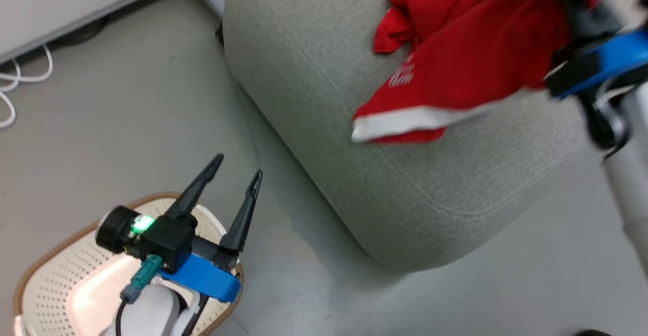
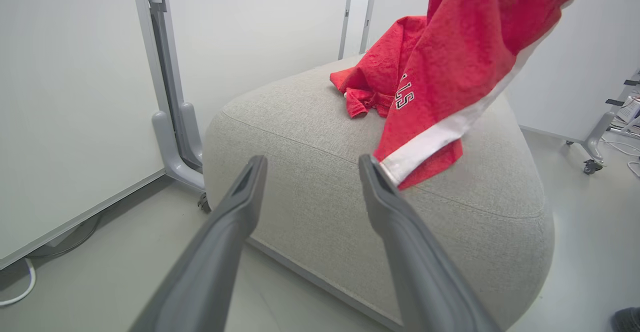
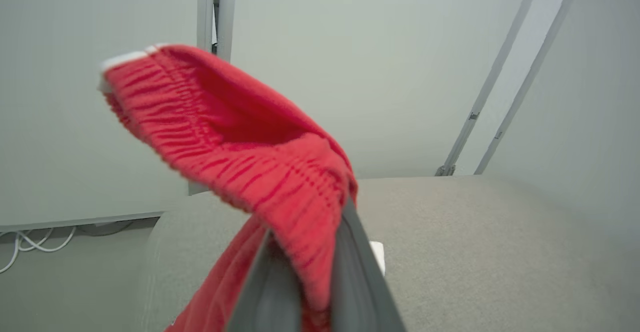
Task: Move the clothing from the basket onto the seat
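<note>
Holding the red garment (image 1: 471, 47) up by its elastic band (image 3: 240, 137): my right gripper (image 3: 307, 227) is clamped tight on it. The rest dangles below the fingers, white hem (image 1: 405, 121) touching or just above the seat (image 1: 314, 73), can't tell which. 2nd red garment (image 2: 372, 79) lies on the seat beyond it. Left gripper (image 1: 238, 166) is spread wide, empty, basket (image 1: 55, 275) right under it. Step: placing item 2. Next, I reckon: lower a bit, let go, back off w/o snagging the cloth.
</note>
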